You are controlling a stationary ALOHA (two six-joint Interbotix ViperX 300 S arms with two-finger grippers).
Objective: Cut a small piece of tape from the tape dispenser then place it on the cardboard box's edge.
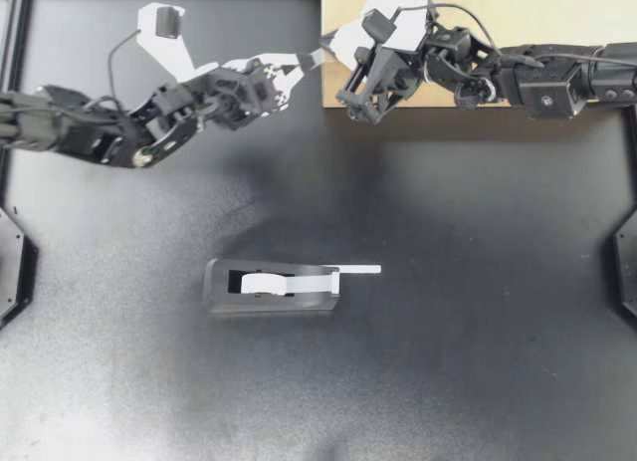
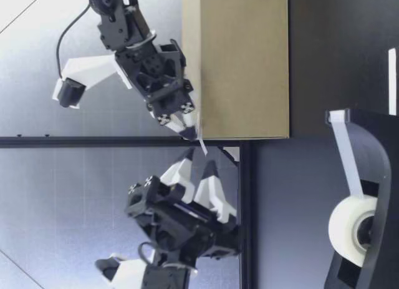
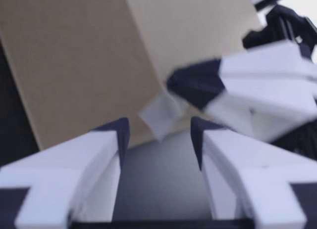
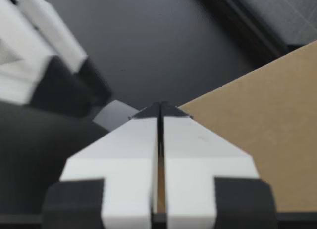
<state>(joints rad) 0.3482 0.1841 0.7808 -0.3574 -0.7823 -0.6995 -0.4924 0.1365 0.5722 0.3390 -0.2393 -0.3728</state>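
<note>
The brown cardboard box (image 1: 518,33) stands at the back right. My right gripper (image 1: 331,45) is shut, its tips resting at the box's near left corner. A small white piece of tape (image 3: 161,117) sticks to that corner and juts out past it, also visible as the tape piece (image 2: 202,145) beside the right gripper (image 2: 190,130). My left gripper (image 1: 304,68) is open just short of the tape, with nothing between its fingers (image 3: 104,150). The black tape dispenser (image 1: 271,285) sits mid-table, a white strip (image 1: 356,270) lying separately beside it.
Dark frame brackets (image 1: 15,267) stand at both side edges of the black table. A black rail (image 2: 124,141) runs behind the box. The dispenser's white roll (image 2: 352,230) is near the low camera.
</note>
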